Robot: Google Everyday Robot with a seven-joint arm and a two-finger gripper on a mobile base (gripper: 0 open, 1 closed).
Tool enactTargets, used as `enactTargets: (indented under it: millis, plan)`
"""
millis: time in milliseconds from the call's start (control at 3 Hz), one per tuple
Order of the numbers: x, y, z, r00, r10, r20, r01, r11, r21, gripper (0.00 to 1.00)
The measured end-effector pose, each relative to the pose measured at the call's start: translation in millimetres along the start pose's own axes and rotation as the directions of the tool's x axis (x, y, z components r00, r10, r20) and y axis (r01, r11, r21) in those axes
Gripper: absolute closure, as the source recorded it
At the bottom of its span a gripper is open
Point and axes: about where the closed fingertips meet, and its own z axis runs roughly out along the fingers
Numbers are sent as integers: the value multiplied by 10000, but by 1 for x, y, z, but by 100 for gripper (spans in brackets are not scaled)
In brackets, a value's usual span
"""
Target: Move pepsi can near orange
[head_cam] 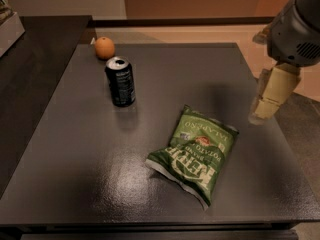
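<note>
Standing near the orange [104,47], the pepsi can [120,81] is ungrasped; the gripper [267,101] hangs far right, fully open.

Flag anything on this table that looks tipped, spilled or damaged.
Nothing stands out. The can stands upright just in front of the orange, apart from it. The chip bag lies flat, nothing spilled. The gripper hangs at the right edge of the table, clear of all three.

The dark table [75,174] carries 3 things: an orange [104,47] at its far left edge, a pepsi can [120,81] upright near it, and a green chip bag [196,153] lying mid-table. The gripper [264,109] hangs at the table's right edge.
</note>
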Motion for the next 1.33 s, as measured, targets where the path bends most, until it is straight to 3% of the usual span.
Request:
enactTargets:
  millis: [667,1333]
  plan:
    - [-65,-38,50,9921,-26,1251,30,10000,-25,0]
    - [-122,-53,103,9688,496,2428,-371,9978,-555,0]
